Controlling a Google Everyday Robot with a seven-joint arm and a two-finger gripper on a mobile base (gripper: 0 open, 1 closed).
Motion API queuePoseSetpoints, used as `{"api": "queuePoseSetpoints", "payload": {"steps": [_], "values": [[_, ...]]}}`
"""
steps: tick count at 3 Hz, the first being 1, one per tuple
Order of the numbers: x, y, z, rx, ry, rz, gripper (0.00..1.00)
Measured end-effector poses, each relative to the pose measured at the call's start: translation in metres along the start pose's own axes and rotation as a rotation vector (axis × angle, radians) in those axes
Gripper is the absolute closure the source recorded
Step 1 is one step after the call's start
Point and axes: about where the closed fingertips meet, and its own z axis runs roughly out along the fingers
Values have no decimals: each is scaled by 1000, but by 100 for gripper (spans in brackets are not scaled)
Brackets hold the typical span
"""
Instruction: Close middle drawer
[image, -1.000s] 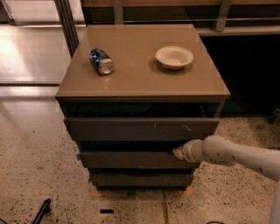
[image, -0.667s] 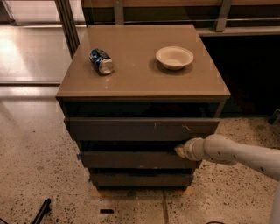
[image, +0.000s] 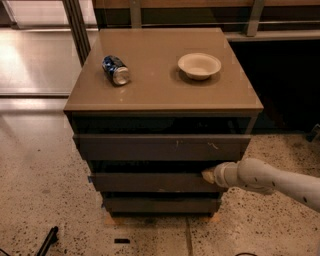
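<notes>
The middle drawer (image: 150, 182) is a wide dark grey-brown front, second from the top of a low cabinet. It sticks out slightly under the taller scratched top drawer front (image: 160, 147). A narrower bottom drawer front (image: 160, 204) sits below it. My gripper (image: 208, 175) reaches in from the right on a white arm (image: 270, 180) and its tip rests against the right end of the middle drawer's upper edge.
A blue can (image: 115, 69) lies on its side on the tan cabinet top (image: 160, 85), with a white bowl (image: 199, 65) to its right. Speckled floor surrounds the cabinet. A dark metal post (image: 77, 27) stands behind at the left. A black object (image: 47, 240) lies on the floor at the lower left.
The gripper has stayed at the right end of the middle drawer. The drawer front appears unmoved.
</notes>
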Motion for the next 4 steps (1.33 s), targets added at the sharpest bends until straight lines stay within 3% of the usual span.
{"api": "queuePoseSetpoints", "payload": {"steps": [1,2,4], "values": [[10,1,-5,-14,5,47,100],[8,2,-7,-14,5,47,100],[21,-3,-50,42,-68,139,100]]}}
